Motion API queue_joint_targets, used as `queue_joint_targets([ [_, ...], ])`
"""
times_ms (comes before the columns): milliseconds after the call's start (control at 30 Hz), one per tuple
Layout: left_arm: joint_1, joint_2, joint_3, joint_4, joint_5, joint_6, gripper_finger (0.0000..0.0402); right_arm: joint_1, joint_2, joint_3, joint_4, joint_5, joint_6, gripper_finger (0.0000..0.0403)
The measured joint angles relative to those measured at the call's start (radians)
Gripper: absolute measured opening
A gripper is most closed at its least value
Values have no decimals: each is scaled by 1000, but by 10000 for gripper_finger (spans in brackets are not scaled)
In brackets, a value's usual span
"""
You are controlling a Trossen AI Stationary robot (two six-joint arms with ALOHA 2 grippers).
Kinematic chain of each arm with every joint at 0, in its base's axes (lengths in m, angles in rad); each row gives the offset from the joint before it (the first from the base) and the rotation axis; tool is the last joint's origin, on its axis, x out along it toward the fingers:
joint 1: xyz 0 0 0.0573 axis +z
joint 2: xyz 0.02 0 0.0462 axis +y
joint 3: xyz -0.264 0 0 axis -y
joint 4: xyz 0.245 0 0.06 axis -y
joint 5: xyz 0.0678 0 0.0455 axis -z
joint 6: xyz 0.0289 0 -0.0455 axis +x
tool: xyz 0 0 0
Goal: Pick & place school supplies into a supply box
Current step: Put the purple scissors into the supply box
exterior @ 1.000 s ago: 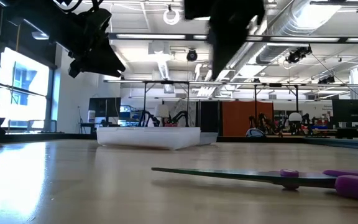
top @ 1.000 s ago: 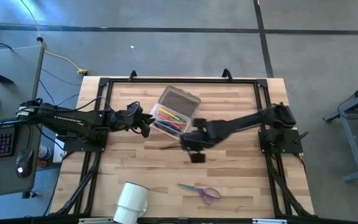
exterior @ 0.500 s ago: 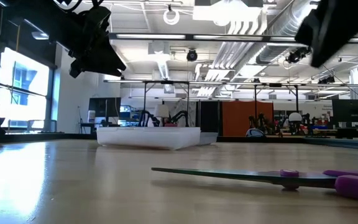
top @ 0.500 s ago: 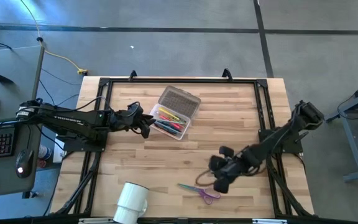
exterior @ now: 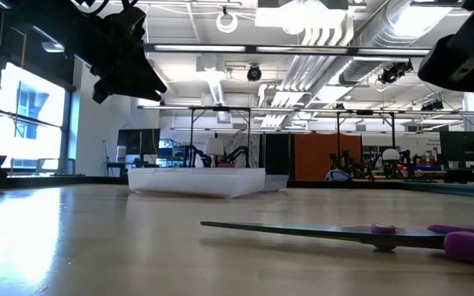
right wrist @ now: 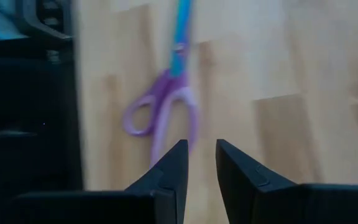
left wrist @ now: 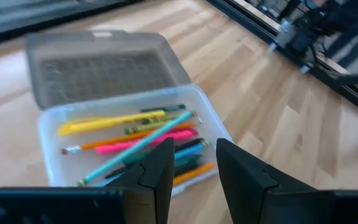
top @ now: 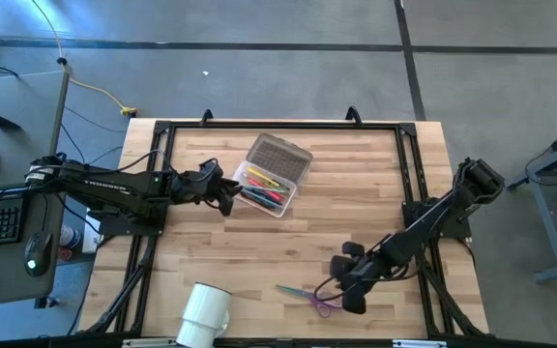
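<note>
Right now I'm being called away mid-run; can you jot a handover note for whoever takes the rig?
Left gripper: open, empty, hovering beside the supply box.
Right gripper: open, empty, just above the scissors near the table's front edge.
Done: pens and pencils lie in the open box, lid folded back.
Left: grasp the scissors, carry them to the box, place them inside.
The white cup stays put.

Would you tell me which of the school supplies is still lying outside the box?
The purple-handled scissors, alone on the wood at the table's near edge by the right end effector. The pens lie inside the open supply box.
</note>
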Motion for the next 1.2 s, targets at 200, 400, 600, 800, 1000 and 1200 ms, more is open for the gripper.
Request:
queue_joint_targets([
  [200, 0, 0, 0, 0, 88, -1, 156, 0, 0, 0, 24, -89, -2, 67],
  [400, 0, 0, 0, 0, 110, -1, 156, 13, 1, 0, -34, -90, -1, 67],
  [600, 0, 0, 0, 0, 110, -1, 156, 3, 1, 0, -34, -76, -49, 76],
  [800, 0, 0, 0, 0, 109, -1, 156, -32, 1, 0, -30, -38, -174, 87],
  [1000, 0, 0, 0, 0, 108, -1, 156, -66, 1, 1, -1, -33, -170, 79],
  [1200, 0, 0, 0, 0, 108, -1, 156, -55, 7, 1, 12, -64, -143, 105],
])
